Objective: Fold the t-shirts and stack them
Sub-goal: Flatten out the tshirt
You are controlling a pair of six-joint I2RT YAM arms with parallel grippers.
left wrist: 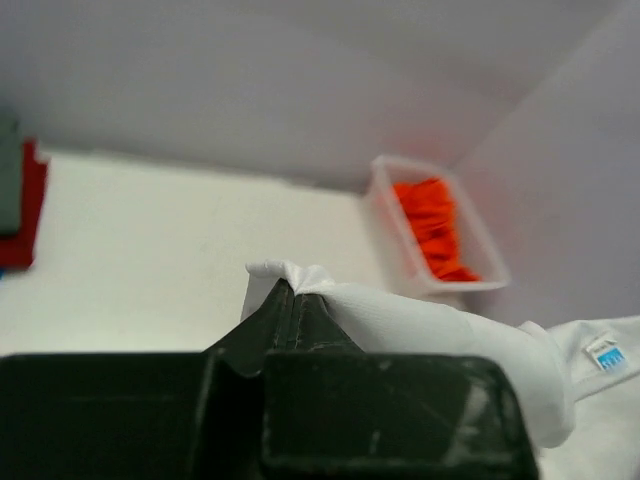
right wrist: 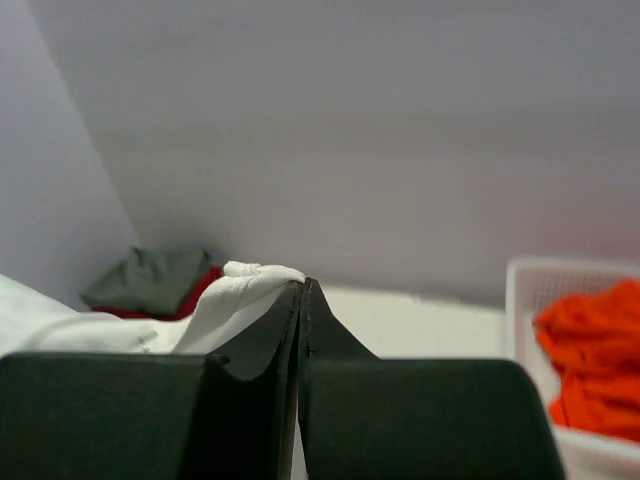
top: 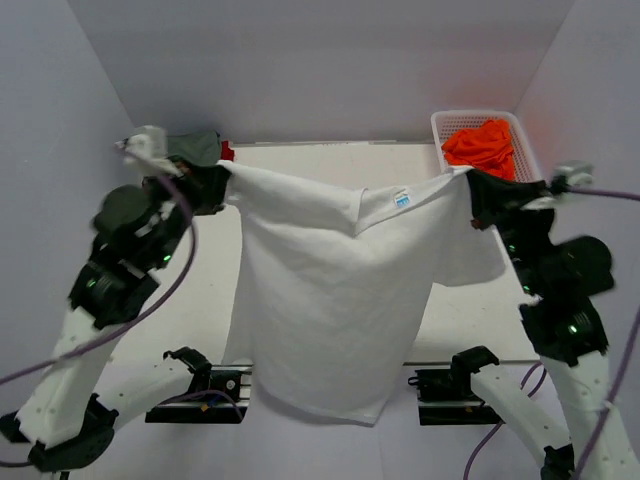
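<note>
While the left jaws and right jaws each pinch a top corner of the white t-shirt [top: 320, 300], it hangs spread in the air above the cream bench [top: 330, 160], hem drooping past the near edge. Pale lilac walls [top: 300, 60] enclose the bench; an orange t-shirt [top: 480, 145] fills the white basket [top: 437, 125] far right, while an olive-grey t-shirt [top: 195, 147] and a red t-shirt [top: 227, 151] lie far left.

spread t-shirt [top: 330, 310]: between left claw [top: 225, 172] and right claw [top: 468, 180] | basket [top: 476, 113]: far right | folded stack [top: 195, 147]: far left
</note>
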